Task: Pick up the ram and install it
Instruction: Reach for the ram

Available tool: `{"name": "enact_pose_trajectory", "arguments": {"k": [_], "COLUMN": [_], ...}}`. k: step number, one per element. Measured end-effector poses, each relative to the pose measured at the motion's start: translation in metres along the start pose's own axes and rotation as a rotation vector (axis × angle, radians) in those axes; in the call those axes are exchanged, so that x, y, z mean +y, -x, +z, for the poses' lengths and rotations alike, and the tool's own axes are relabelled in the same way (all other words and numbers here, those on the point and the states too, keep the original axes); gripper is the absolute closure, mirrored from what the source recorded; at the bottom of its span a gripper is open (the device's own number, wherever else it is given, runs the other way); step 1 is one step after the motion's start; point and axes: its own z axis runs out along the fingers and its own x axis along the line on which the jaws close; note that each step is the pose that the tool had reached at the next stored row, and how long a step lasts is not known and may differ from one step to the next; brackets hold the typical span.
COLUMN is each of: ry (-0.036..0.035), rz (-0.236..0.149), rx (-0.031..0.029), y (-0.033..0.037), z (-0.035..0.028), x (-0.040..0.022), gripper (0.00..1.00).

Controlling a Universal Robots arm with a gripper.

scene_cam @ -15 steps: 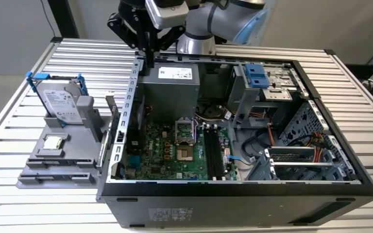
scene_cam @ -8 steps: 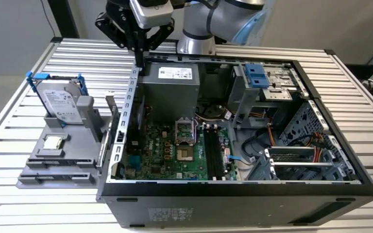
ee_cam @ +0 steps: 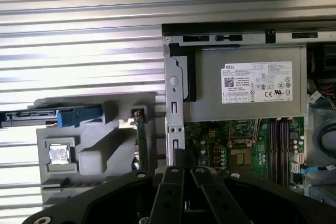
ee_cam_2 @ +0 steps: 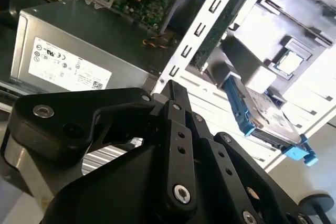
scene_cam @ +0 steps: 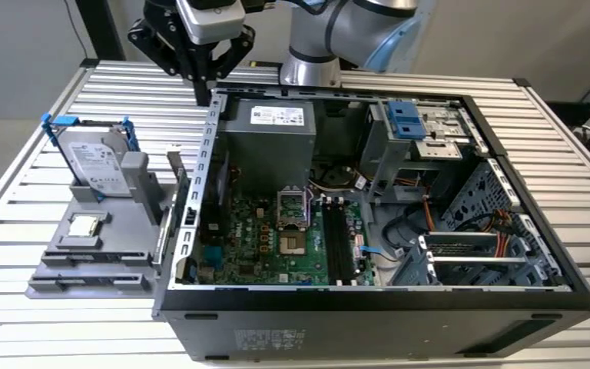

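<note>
Hand (scene_cam: 205,88): black, fingers drawn together with nothing between them, hanging tip-down over the far corner of the case (scene_cam: 377,300) at the exterior view's left. Ram (ee_cam: 139,141): stick standing on edge in the grey holder (scene_cam: 111,265) on the bench (scene_cam: 70,330), apart from the hand. Drive (scene_cam: 101,161): silver with a blue frame, upright in the same holder. Motherboard (scene_cam: 274,238): green, flat inside the case, long black slots (scene_cam: 338,238) on it.

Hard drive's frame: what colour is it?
The frame is blue, around the silver hard drive; clearest in the exterior view.
</note>
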Motion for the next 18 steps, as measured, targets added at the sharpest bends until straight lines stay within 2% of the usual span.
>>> {"name": "enact_pose_trajectory", "arguments": {"k": [18], "ry": [0.0001], "rz": [-0.003], "rx": [0.0002], "y": [-0.0581], "z": [-0.0013], "x": [-0.0042], "gripper": [1.00]}}
